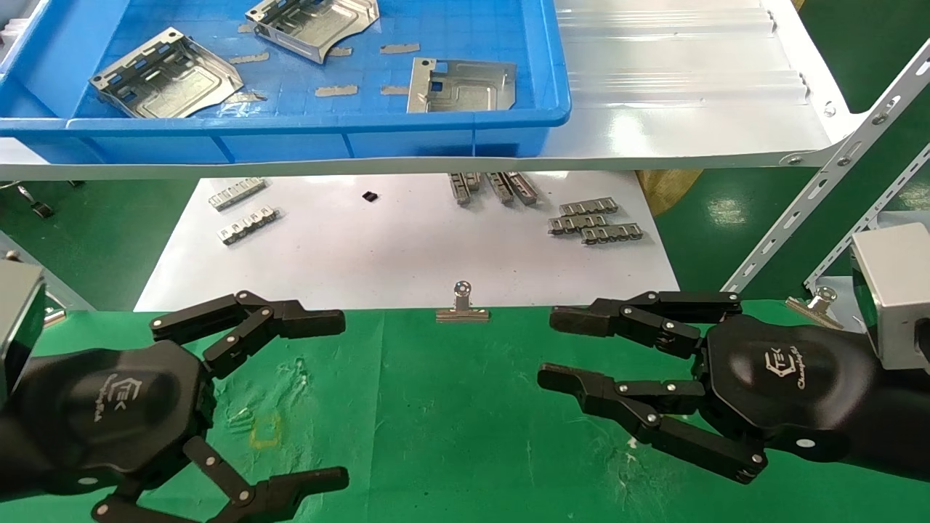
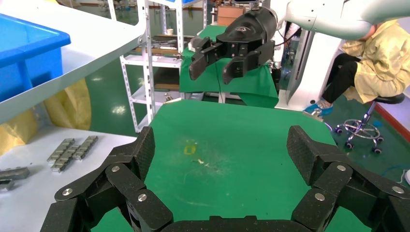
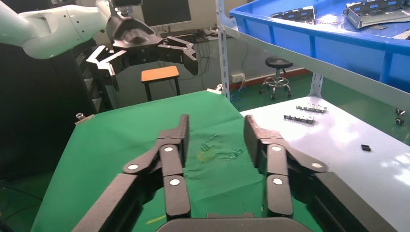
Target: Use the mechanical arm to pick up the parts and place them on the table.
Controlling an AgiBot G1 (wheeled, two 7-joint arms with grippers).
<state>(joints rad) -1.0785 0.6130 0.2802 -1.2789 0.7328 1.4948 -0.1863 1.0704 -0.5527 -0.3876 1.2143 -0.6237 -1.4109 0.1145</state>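
Observation:
Three silver sheet-metal parts lie in the blue tray [image 1: 290, 134] on the upper shelf: one at the left [image 1: 166, 74], one at the back middle [image 1: 312, 25], one at the right [image 1: 462, 86]. My left gripper [image 1: 338, 396] hangs open and empty over the left of the green cloth table [image 1: 450, 436]. My right gripper [image 1: 556, 349] hangs open and empty over its right side. Both hands point inward, facing each other. In the left wrist view the left gripper [image 2: 220, 147] is wide open over the cloth; in the right wrist view the right gripper [image 3: 215, 133] is open.
Small grey toothed strips [image 1: 594, 221] lie on the white sheet [image 1: 407, 254] below the shelf. A silver clip [image 1: 462, 305] holds the cloth's far edge. A white shelf [image 1: 690, 94] and slotted struts [image 1: 828, 189] stand at the right. A yellow square outline [image 1: 266, 430] marks the cloth.

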